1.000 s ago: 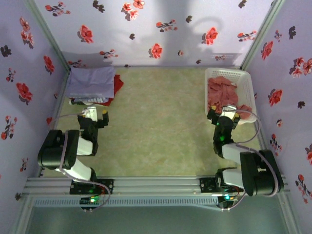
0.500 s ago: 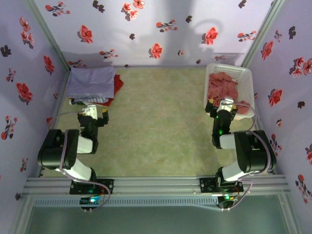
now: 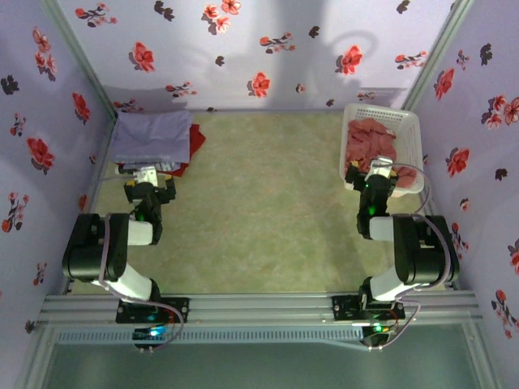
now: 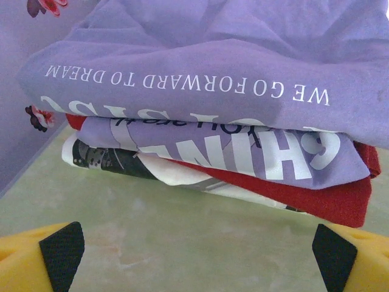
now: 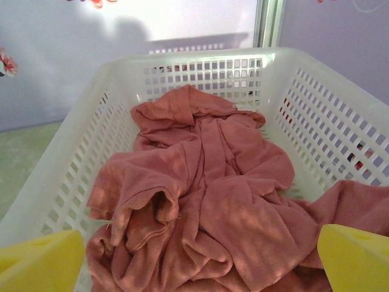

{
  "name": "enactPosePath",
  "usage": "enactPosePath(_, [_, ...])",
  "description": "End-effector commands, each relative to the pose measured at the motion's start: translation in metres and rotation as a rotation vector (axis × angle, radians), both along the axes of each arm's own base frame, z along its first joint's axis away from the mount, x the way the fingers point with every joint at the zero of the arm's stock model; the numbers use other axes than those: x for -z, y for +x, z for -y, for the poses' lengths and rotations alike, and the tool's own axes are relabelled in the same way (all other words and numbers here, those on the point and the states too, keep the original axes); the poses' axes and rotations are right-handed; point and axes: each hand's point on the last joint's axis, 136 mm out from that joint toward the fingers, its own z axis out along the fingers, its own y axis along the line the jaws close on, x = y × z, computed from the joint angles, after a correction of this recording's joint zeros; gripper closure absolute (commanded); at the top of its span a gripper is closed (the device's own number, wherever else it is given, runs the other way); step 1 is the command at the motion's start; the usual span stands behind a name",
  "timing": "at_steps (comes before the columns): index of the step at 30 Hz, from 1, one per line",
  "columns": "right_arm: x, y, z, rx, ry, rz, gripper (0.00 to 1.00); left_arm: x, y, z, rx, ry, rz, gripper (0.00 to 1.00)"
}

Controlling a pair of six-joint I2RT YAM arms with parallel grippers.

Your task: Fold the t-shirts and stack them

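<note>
A stack of folded t-shirts (image 3: 151, 136) lies at the far left of the table. Its top shirt is lavender with small white lettering (image 4: 213, 67), over a purple one with big white letters (image 4: 243, 149), a red one (image 4: 331, 198) and a white and dark one (image 4: 115, 159). My left gripper (image 3: 149, 187) (image 4: 196, 258) stands open just in front of the stack, low over the table, holding nothing. A crumpled salmon-red t-shirt (image 3: 369, 143) (image 5: 231, 182) fills the white basket (image 3: 379, 109) (image 5: 200, 58). My right gripper (image 3: 378, 175) (image 5: 197, 267) hangs open over the basket's near end, above the shirt.
Purple floral walls (image 3: 49, 121) close in the left, back and right sides. The pale green tabletop (image 3: 268, 203) stretches between the stack and the basket. A metal rail (image 3: 259, 306) carrying both arm bases runs along the near edge.
The left gripper has turned and crept towards the stack. The right gripper has moved forward over the basket's near end. Both stayed open.
</note>
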Motion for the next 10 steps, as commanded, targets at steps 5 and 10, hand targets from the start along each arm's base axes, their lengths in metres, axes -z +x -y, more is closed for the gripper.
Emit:
enactPosePath(5, [0.0482,-0.0086,-0.008,-0.042,0.054,-0.178,0.01,-0.0055,0.0003,-0.0063,-0.033,0.001,0.013,0.01])
enactPosePath(10, [0.0466,-0.0096,-0.0108,-0.061,0.053,-0.17,0.01,-0.0068,-0.0035,-0.0077,-0.045,-0.026,0.039,0.01])
